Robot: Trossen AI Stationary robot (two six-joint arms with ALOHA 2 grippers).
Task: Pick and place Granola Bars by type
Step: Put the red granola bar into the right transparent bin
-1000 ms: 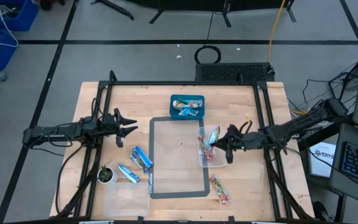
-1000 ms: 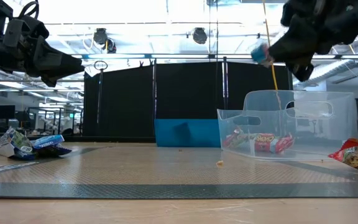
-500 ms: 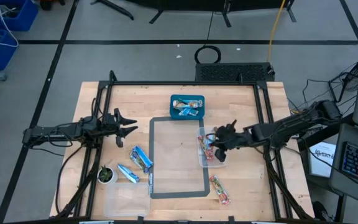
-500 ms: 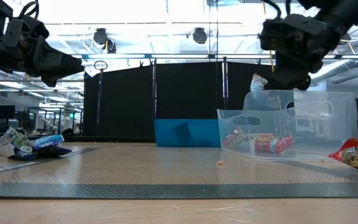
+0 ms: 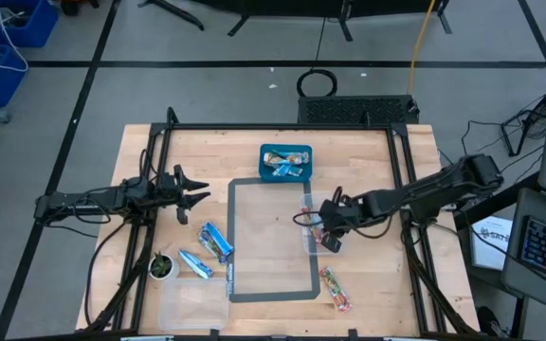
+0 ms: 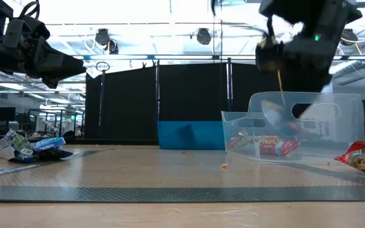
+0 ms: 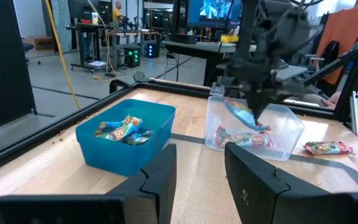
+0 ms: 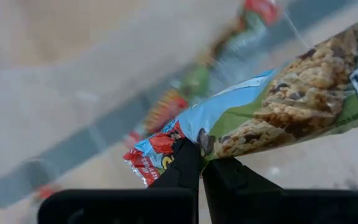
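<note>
The left gripper [image 5: 200, 188] hangs with fingers spread and empty over the table's left side, above two blue-and-white wrapped granola bars [image 5: 214, 241] on the wood. Mid-table, a blue plastic bin [image 5: 285, 162] holds more blue-wrapped bars. Farther right, the right gripper [image 5: 327, 225] is over the clear plastic bin [image 6: 296, 130], pinching a light-blue-and-green wrapped granola bar [image 8: 272, 109]. One red-orange wrapped bar [image 5: 335, 288] lies on the table beyond.

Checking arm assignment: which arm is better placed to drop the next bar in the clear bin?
Right. The right gripper already pinches a granola bar above the clear bin. The left gripper hangs open and empty across the mat.
</note>
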